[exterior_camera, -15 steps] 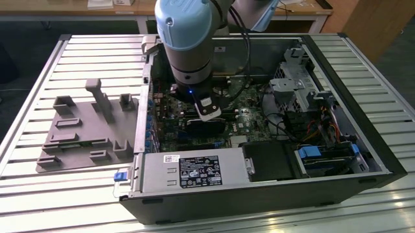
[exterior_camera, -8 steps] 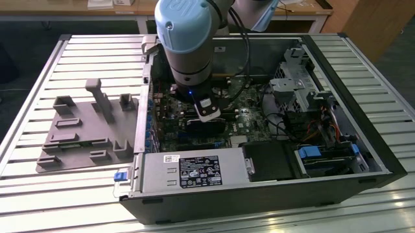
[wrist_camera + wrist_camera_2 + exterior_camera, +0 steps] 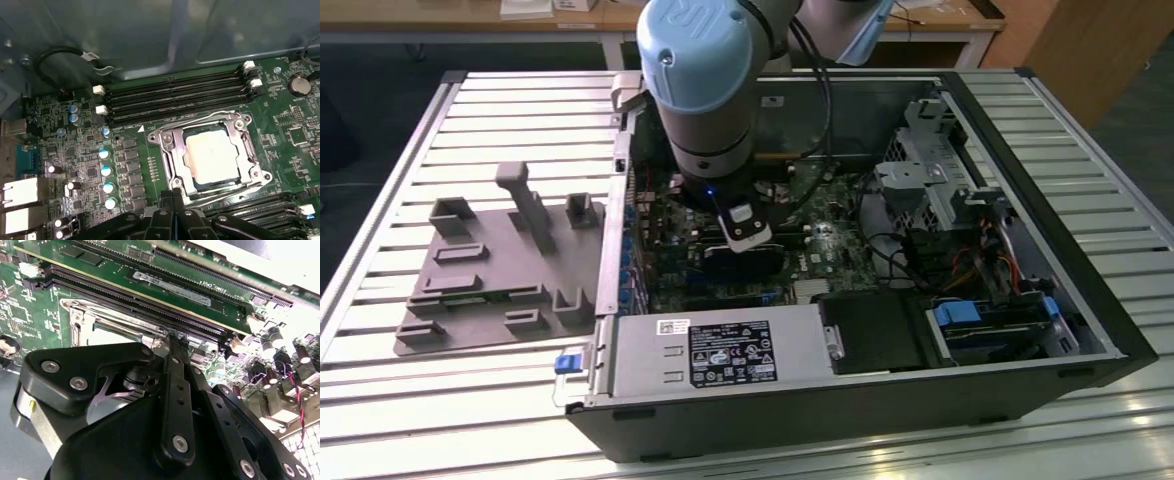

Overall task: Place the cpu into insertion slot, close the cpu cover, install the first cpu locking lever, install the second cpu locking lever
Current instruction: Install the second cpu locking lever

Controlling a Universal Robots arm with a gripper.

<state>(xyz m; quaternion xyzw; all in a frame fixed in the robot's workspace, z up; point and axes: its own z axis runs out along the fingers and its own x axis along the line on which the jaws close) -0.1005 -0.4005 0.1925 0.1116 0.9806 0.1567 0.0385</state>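
The cpu (image 3: 212, 155), a pale silver square, lies in the insertion slot (image 3: 168, 143) on the green motherboard. The cpu cover (image 3: 176, 167), a silvery frame, lies flat around the chip. One thin wire lever (image 3: 200, 119) runs along one side of the socket and another (image 3: 230, 191) along the opposite side. My gripper (image 3: 174, 196) is shut, its black fingertips just off the socket's edge by the end of that second lever. In the second wrist view the gripper (image 3: 171, 339) sits beside the cover (image 3: 80, 322). In the exterior view the gripper (image 3: 747, 238) hangs inside the open computer case.
Long black memory slots (image 3: 175, 97) run beside the socket, with capacitors (image 3: 107, 170) on another side. The case holds a power supply (image 3: 707, 355), drive cages (image 3: 927, 180) and cables (image 3: 961, 270). A grey fixture plate (image 3: 494, 270) lies at the exterior view's left on the slatted table (image 3: 454, 400).
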